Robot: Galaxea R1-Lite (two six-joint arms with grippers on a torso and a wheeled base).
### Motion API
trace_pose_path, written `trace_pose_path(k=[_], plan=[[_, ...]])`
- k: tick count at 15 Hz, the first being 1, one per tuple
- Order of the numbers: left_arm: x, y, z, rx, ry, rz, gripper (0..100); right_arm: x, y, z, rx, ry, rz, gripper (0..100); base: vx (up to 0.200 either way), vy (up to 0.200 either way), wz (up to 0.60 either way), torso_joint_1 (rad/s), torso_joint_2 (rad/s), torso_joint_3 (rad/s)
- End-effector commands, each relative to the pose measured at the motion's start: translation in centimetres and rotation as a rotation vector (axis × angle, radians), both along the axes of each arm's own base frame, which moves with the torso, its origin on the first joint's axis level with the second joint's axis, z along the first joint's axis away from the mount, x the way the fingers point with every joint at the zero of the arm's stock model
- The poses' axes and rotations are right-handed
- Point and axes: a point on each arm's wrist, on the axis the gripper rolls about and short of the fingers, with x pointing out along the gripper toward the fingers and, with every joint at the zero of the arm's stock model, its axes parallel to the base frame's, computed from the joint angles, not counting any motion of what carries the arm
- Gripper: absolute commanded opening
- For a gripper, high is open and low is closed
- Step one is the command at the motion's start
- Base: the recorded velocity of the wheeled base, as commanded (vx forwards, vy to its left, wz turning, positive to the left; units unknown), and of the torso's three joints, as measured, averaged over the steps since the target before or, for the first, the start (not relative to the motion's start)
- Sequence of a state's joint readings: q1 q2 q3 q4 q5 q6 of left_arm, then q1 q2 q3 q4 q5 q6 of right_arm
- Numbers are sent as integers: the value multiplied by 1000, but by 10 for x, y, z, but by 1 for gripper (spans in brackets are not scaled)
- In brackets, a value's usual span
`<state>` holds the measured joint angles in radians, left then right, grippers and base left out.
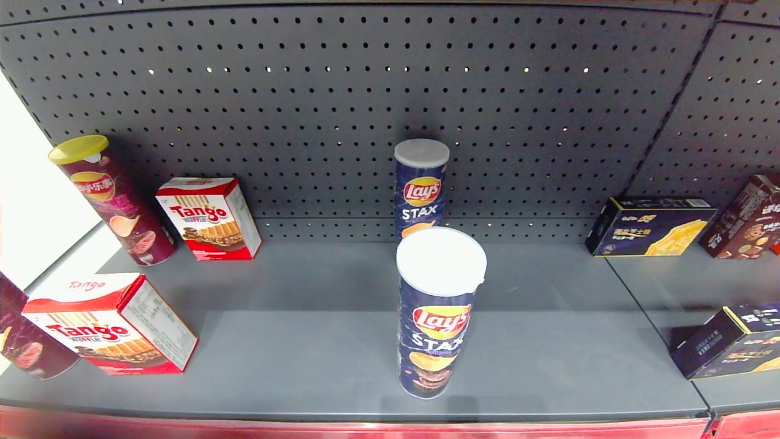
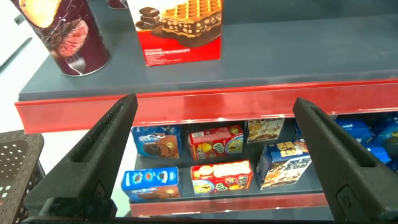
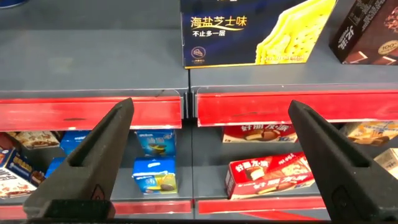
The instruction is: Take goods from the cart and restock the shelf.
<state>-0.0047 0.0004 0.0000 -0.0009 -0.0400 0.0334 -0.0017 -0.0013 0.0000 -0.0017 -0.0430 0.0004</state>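
Blue chip can (image 1: 434,323) being shown at shelf (image 1: 292,353) front | left gripper (image 2: 214,102), right gripper (image 3: 210,104) being held apart, empty | more restocking judged pending

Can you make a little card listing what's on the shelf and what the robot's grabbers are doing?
shelf: grey, red front edge
front blue chip can: upright, middle
back blue chip can: upright, behind it, by the back wall
dark red chip can: standing, back left
back wafer box: beside the dark red can
front wafer box: front left
left gripper: open, empty
right gripper: open, empty
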Motion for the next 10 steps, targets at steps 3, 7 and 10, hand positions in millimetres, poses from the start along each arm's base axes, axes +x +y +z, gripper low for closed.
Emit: trace_pose_path(k=[3, 7, 10], plan=[[0, 0, 0, -3, -1, -1, 100, 0, 0, 0, 0, 0, 0, 100, 0, 0, 0, 0, 0, 0], [0, 0, 0, -3, -1, -1, 100, 0, 0, 0, -2, 2, 2, 100, 0, 0, 0, 0, 0, 0], [0, 0, 0, -3, -1, -1, 100, 0, 0, 0, -2, 2, 3, 100, 0, 0, 0, 0, 0, 0]])
